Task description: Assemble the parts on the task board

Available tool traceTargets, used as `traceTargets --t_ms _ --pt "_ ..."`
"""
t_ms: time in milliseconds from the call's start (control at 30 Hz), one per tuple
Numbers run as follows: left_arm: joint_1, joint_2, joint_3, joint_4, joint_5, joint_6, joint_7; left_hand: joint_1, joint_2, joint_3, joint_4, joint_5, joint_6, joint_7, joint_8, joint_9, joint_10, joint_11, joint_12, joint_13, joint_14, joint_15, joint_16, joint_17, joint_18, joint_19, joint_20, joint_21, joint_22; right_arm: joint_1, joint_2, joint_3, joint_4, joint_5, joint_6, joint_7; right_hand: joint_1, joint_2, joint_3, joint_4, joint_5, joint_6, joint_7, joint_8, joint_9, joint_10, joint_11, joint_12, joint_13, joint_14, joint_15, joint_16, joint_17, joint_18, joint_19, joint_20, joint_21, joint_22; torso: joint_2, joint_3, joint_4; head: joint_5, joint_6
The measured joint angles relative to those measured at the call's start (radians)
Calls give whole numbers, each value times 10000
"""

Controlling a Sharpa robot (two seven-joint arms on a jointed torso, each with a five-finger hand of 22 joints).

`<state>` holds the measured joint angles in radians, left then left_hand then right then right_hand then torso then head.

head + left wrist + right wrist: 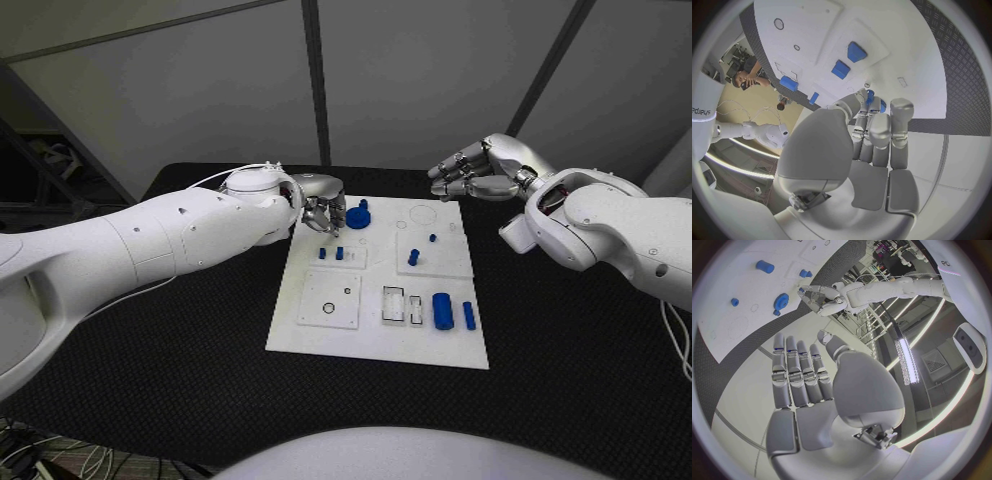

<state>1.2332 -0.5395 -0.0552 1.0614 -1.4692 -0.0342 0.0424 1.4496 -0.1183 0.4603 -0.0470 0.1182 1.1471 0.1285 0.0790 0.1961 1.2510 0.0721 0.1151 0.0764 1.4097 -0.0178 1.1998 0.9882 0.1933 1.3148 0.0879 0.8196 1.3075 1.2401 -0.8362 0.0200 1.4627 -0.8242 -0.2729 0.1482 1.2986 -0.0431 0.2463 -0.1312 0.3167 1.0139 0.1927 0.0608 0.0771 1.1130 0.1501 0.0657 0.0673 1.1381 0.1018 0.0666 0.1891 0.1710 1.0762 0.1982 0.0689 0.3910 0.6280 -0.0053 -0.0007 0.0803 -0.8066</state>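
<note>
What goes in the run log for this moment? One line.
left robot hand: over task board beside blue gear, holding a small blue part | right robot hand: raised, holding nothing

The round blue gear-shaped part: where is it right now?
In the head view the round blue gear-shaped part sits at the far left corner of the white task board, right beside the left hand.
</note>
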Motion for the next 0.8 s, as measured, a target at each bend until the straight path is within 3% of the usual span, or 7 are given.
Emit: traceTargets --t_ms 800 --pt "-72 91 -21 -84 36 254 -3 2 -3 -26 26 -39 0 0 0 -11 41 -41 -57 3 0 0 0 -44 -1 0 0 -77 0 0 15 0 -19 -1 13 5 0 0 -1 -1 0 0 0 0 0 0 0 0 0 0 0 0 1 0 0 0 0 2 -1 -1 0 -8 -25"
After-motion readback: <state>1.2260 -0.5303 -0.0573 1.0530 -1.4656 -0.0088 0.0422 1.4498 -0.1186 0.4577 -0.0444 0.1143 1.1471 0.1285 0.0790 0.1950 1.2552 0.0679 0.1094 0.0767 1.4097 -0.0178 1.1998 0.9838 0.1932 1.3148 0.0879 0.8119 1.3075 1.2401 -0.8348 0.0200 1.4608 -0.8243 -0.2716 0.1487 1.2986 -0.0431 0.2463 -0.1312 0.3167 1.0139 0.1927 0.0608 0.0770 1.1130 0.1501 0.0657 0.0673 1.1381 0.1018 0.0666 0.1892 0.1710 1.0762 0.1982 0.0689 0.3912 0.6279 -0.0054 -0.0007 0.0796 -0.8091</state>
